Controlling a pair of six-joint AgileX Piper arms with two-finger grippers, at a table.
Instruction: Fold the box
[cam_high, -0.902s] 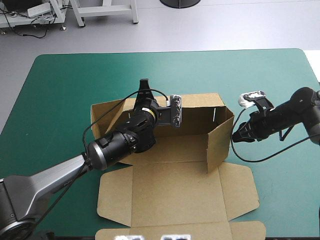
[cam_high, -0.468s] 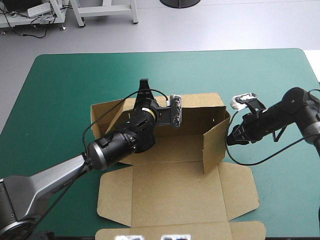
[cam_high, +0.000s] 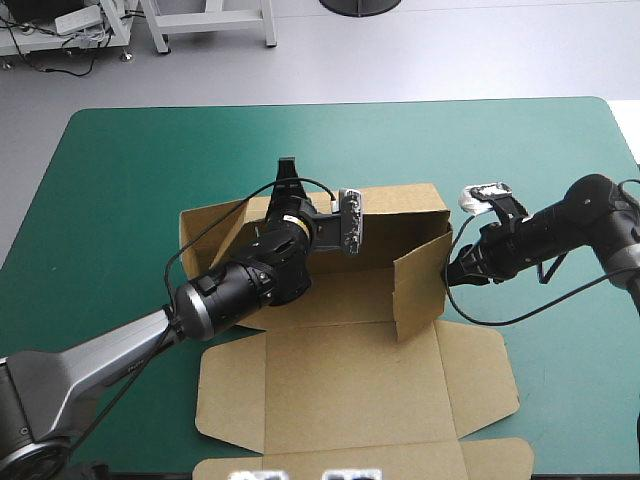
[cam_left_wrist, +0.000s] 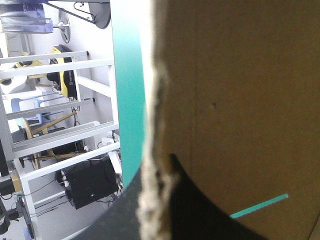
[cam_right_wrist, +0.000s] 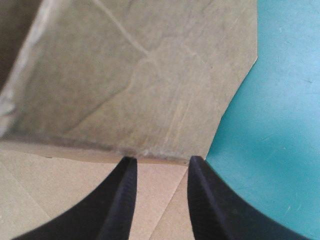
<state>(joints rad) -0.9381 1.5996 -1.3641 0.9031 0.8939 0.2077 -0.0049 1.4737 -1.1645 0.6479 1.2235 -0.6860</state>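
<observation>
The brown box (cam_high: 340, 385) lies mid-table on the teal-green cover (cam_high: 150, 160), and the left gripper (cam_high: 288, 178) is clamped on its back wall (cam_high: 400, 205). The right gripper (cam_high: 456, 272), fingers slightly parted, presses against the right side wall (cam_high: 420, 285), which has swung further inward than just before.

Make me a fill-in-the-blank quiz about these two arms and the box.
1. The box is ____ in colour.
2. The left gripper is shut on the box wall nearest the table's ____ edge.
3. The right gripper, its tips at a raised side wall, is ____, not shut.
4. The table's cover is ____.

Missing words: brown; far; open; teal-green.
</observation>
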